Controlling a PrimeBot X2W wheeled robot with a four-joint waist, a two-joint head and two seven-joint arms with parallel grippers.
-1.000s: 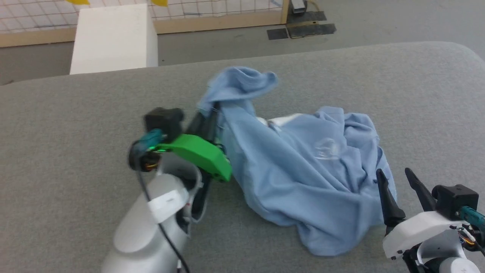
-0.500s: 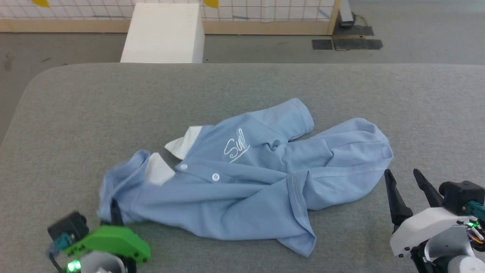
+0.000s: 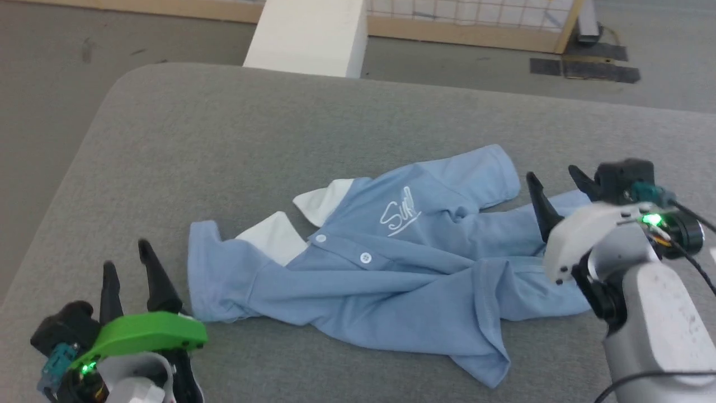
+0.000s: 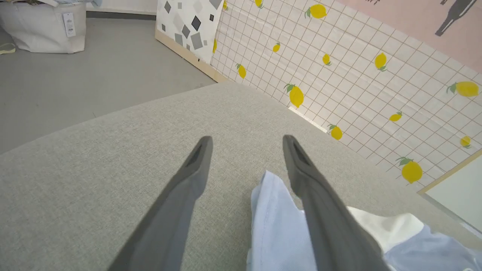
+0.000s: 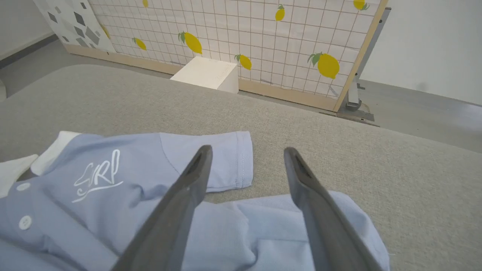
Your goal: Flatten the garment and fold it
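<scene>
Flattening stage: garment (image 3: 391,268) mostly spread, lower part folded over. My L hand (image 3: 127,256) open by collar end, R hand (image 3: 552,173) open over opposite end; next: pinch edges, stretch flat.

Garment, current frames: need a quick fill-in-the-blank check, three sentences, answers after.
1. The garment lies on the grey surface with its cursive logo facing ____.
2. Its collar is ____ in colour.
3. The left gripper and the right gripper both have their jaws ____.

Missing words: up; white; open
</scene>
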